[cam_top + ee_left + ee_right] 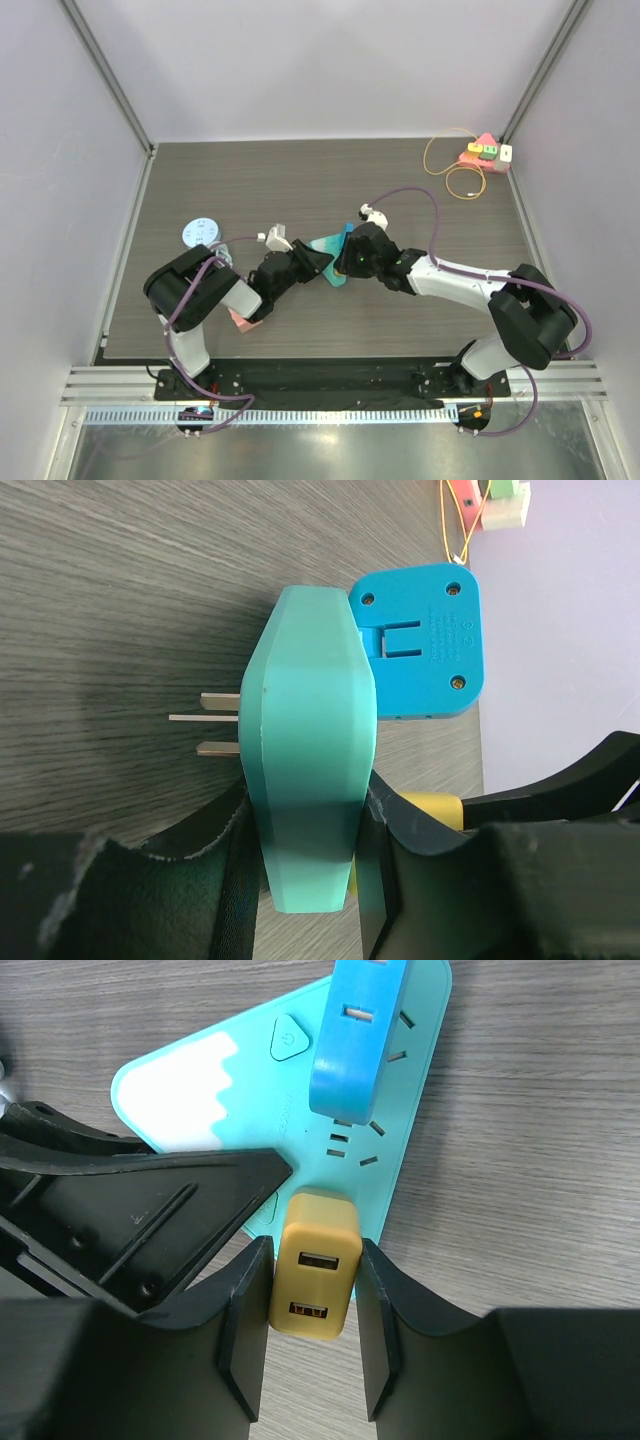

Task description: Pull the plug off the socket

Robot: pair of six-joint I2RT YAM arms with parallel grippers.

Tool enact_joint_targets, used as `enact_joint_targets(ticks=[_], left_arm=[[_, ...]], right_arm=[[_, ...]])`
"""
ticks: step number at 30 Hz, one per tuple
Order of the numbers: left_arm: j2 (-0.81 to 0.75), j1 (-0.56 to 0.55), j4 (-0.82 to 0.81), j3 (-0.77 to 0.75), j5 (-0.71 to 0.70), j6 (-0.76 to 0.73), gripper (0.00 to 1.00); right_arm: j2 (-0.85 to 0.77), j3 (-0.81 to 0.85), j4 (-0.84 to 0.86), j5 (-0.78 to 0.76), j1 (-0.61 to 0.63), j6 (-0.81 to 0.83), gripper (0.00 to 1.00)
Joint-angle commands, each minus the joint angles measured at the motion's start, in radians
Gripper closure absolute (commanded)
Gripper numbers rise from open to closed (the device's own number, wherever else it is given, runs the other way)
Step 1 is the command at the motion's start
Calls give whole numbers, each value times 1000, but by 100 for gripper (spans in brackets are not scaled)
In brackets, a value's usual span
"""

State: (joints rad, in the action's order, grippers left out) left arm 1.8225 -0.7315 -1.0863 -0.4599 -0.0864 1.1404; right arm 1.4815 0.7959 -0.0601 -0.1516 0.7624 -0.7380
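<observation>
The left gripper [312,830] is clamping the teal triangular plastic socket [310,700]. The right gripper [313,1295] is pinching the boxy yellow USB plug [316,1245].

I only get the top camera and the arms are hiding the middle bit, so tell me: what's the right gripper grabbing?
Observer: A small yellow boxy plug with two USB slots sits between the fingers of the right gripper. They are close on both sides, and they are squeezing it.
Operator: Has it come out of the socket?
Observer: No, it is plugged into the teal triangular plastic socket.
Operator: Who's holding the socket?
Observer: The left gripper is shut on it, one finger on each flat face.
</observation>
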Motion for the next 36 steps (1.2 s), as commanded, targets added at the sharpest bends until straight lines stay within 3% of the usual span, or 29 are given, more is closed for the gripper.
enact_joint_targets(ticks=[1, 7, 9, 26, 36], left_arm=[[29, -9, 115, -14, -10, -70, 100], [31, -11, 150, -28, -41, -87, 100], [35, -9, 163, -36, -55, -90, 100], [75, 49, 190, -82, -84, -119, 100], [72, 108, 410, -330, -36, -226, 100]], right_arm=[[-24, -15, 46, 0, -8, 5, 71], [-23, -15, 48, 4, -14, 3, 87], [-29, -14, 48, 4, -17, 9, 99], [-210, -96, 49, 73, -152, 14, 99], [-70, 26, 54, 84, -169, 43, 99]])
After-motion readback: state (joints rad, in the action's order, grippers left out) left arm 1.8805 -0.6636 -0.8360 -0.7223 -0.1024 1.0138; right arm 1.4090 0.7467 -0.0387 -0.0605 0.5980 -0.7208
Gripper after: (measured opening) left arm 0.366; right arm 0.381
